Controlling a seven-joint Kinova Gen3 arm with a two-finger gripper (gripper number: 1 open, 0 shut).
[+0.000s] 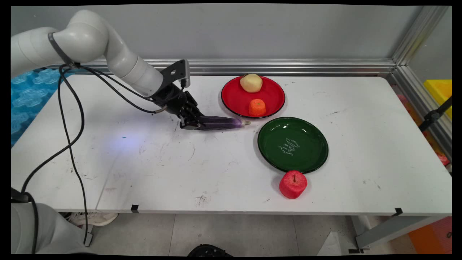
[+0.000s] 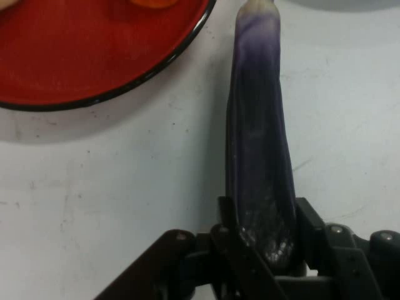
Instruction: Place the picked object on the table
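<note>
Red apple (image 1: 293,184) nearest, beside green plate (image 1: 306,159) with unreadable white script; claw (image 1: 190,122) clenched on purple eggplant (image 1: 220,123).

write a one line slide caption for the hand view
Gripper closed on one end of a purple eggplant lying on the white table, beside the red plate.

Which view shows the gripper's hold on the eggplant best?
The hand view: the gripper has its fingers closed on the eggplant at its near end. The main view shows the whole eggplant lying beside the red plate, but the contact is hidden.
</note>
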